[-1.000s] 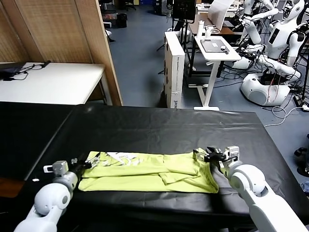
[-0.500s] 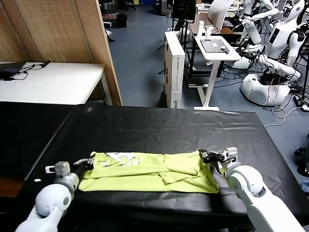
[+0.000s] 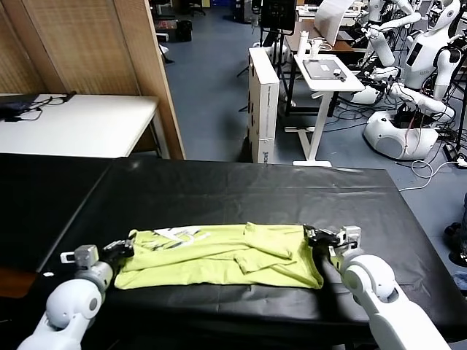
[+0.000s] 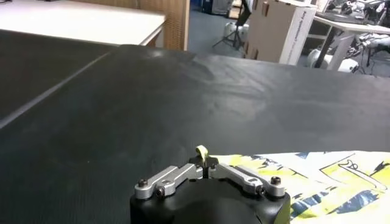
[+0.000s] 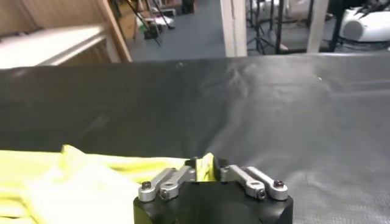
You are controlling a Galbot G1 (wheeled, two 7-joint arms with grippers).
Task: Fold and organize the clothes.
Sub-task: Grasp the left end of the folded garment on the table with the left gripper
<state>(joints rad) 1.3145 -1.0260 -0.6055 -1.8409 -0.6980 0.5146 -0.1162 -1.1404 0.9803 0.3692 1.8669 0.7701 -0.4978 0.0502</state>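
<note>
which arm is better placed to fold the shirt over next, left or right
Neither clearly. The left gripper is opening at the printed end of the T-shirt and the right gripper is opening at the opposite end; yellow cloth shows between each one's fingers in its wrist view. Probably a two-arm move.

We reach both arms low and forward: our left gripper (image 3: 122, 248) and right gripper (image 3: 315, 236) are each opening around a pinch of yellow cloth.
</note>
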